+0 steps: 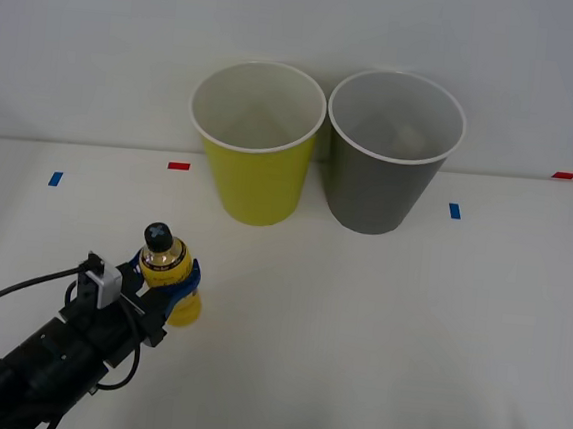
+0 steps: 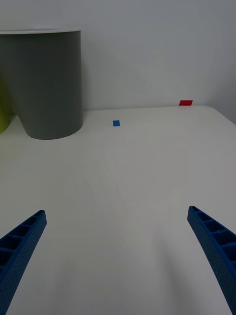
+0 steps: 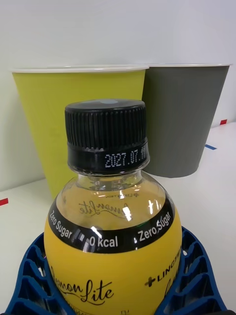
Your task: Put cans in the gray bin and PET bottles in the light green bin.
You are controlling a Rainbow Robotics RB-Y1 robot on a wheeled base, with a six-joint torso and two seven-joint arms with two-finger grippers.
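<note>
Your left hand (image 1: 171, 290) is clamped around the upright PET bottle (image 1: 167, 281), low on the worktop (image 1: 378, 313); whether it's lifted is unclear. The light green bin (image 1: 256, 142) lies at 1 o'clock from it, the gray bin (image 1: 392, 152) just beyond. Your right hand (image 2: 118, 256) waits spread wide at 5 o'clock.

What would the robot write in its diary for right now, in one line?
left gripper: shut on PET bottle, upright on table | right gripper: open, idle | light green bin, gray bin: behind, side by side
</note>
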